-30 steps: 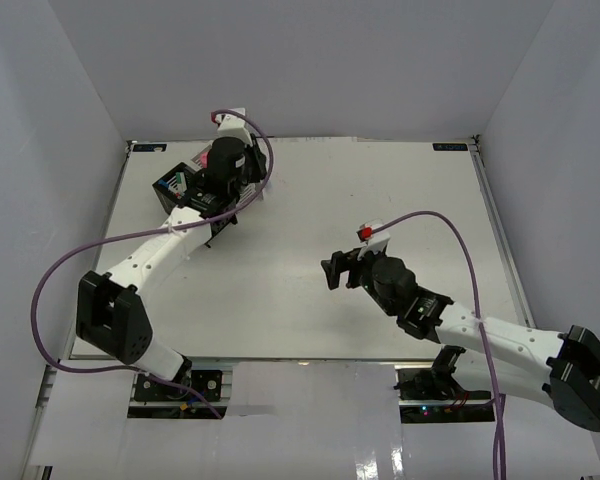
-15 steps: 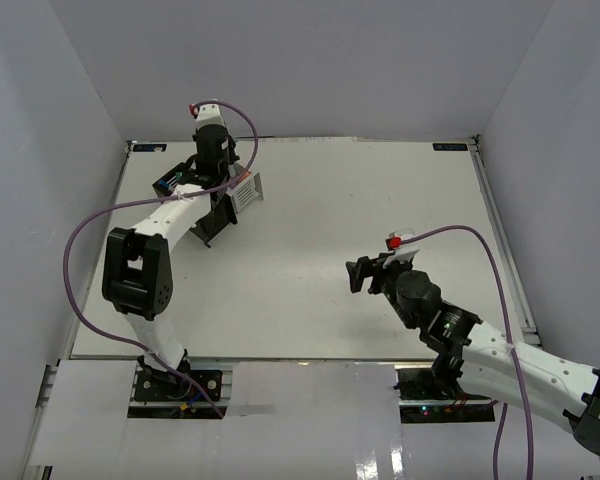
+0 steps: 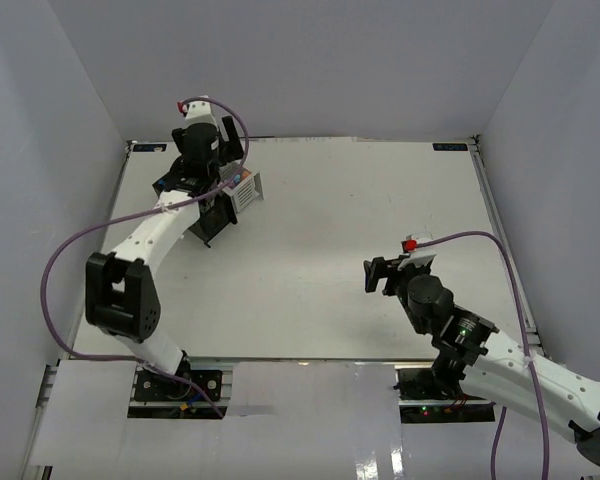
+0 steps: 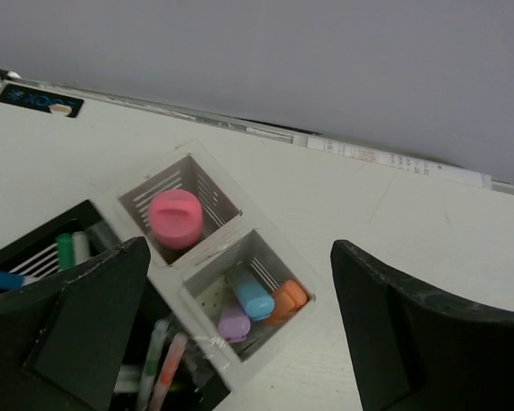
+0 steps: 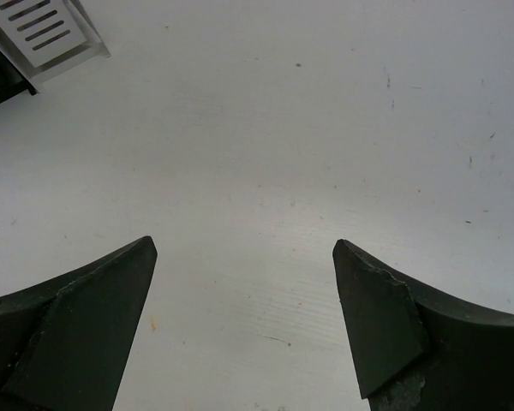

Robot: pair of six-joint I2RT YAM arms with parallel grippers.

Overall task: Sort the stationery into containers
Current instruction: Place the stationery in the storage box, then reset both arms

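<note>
Seen in the left wrist view, my left gripper (image 4: 240, 248) is open and empty above the containers at the table's back left. One white container (image 4: 207, 184) holds a pink-capped cylinder (image 4: 176, 218). The other white container (image 4: 278, 261) holds a light-blue block (image 4: 254, 296), a lilac block (image 4: 234, 324) and an orange piece (image 4: 286, 301). The black container (image 4: 34, 253) holds green (image 4: 65, 250), grey and blue pens. My right gripper (image 5: 244, 246) is open over bare table, nothing between its fingers.
From above, the white containers (image 3: 243, 189) and the black container (image 3: 208, 217) cluster under the left gripper (image 3: 198, 178), close to the back wall. The right gripper (image 3: 378, 273) hovers right of centre. A white container's corner (image 5: 44, 36) shows top left in the right wrist view.
The left arm swung back and to the left over the containers, and its gripper has opened. The right arm moved towards the right.
</note>
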